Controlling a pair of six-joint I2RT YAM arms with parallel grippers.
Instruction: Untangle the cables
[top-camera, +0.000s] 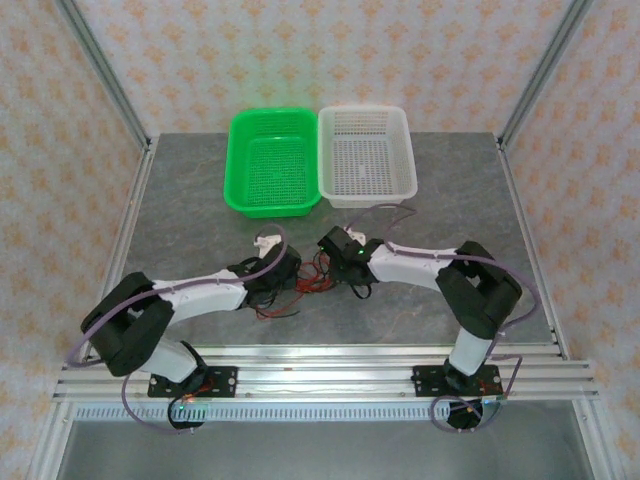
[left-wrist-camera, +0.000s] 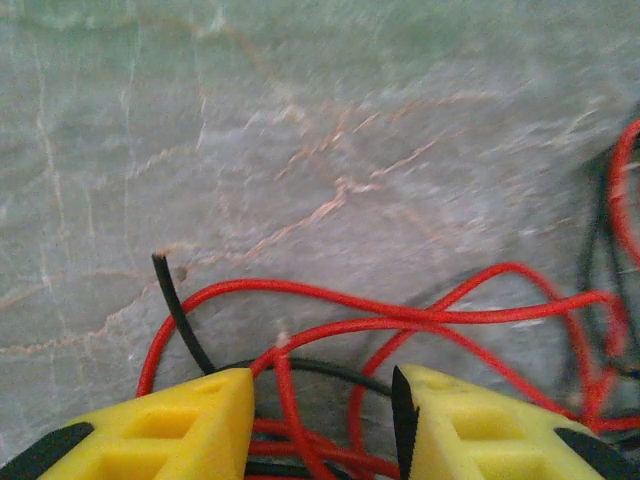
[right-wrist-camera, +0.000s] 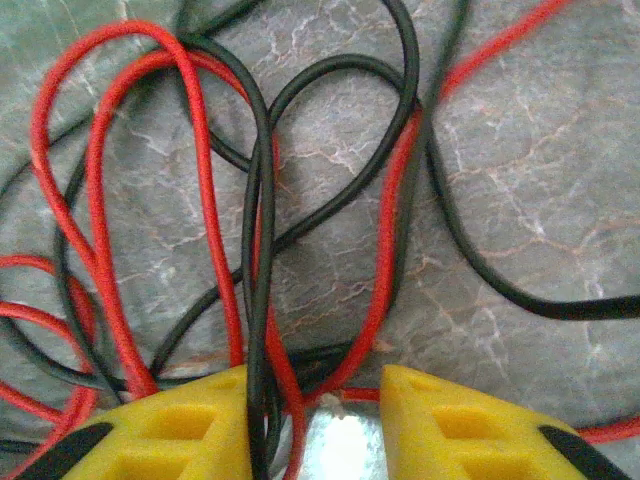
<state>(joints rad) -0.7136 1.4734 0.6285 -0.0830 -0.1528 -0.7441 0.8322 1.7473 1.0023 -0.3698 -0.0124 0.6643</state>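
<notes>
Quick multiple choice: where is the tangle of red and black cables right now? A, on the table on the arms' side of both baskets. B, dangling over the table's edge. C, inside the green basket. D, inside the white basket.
A: the top view shows the cables lying on the grey table, closer to the arms than the green basket and the white basket.

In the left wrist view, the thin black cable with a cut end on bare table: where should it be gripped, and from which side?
I'd take the thin black cable just behind its cut tip, above where the thin red cable crosses it. Come from the view's upper left, over bare marbled grey tabletop; nearer the camera it dives under red loops.
</notes>
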